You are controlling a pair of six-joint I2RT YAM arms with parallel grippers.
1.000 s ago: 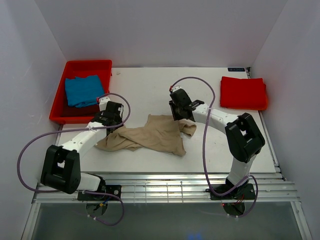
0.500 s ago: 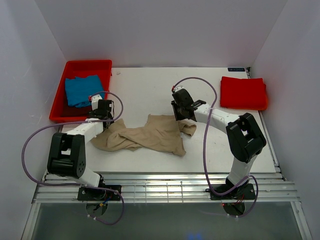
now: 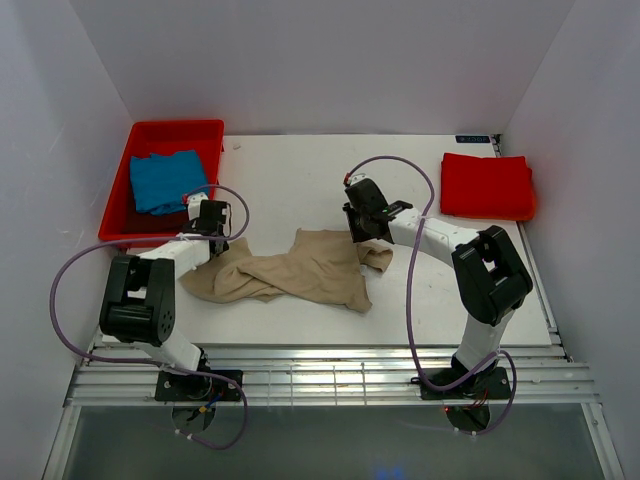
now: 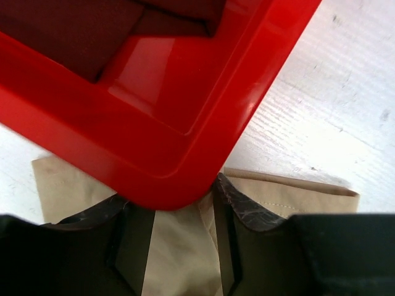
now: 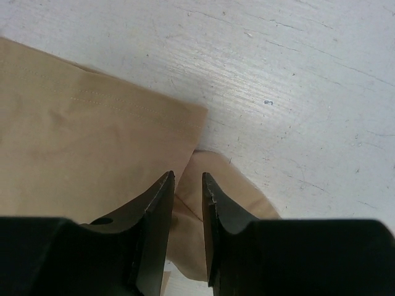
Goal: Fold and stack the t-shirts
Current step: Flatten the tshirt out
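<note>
Step in hand, as judged: gripping the tan t-shirt [image 3: 290,270] at two ends to spread it flat for folding.

Locate the tan t-shirt crumpled at the middle of the table [image 3: 290,180], somewhat toward the near edge. Find the red t-shirt [image 3: 487,185] folded at the far right corner and the blue t-shirt [image 3: 165,180] in the red tray [image 3: 175,127] at the far left corner.

Note the left gripper [image 3: 206,228] at the shirt's left end, just beside the tray's near right corner, jaws spread with cloth lying in the gap. Avoid the tray rim when closing, and take a single edge, not a bunch.

Note the right gripper [image 3: 362,225] at the shirt's far right part, jaws drawn almost together over a flap. Cannot tell whether cloth is pinched. Confirm both holds before pulling, then draw the ends evenly toward the left and right edges.

Consult the top view for the shirt's whole outline and the other two shirts. Consult the left wrist view for the tray corner crowding the fingers [image 4: 225,246]. Consult the right wrist view for the narrow slit and the stitched hem [image 5: 92,102], neither legible from above.
</note>
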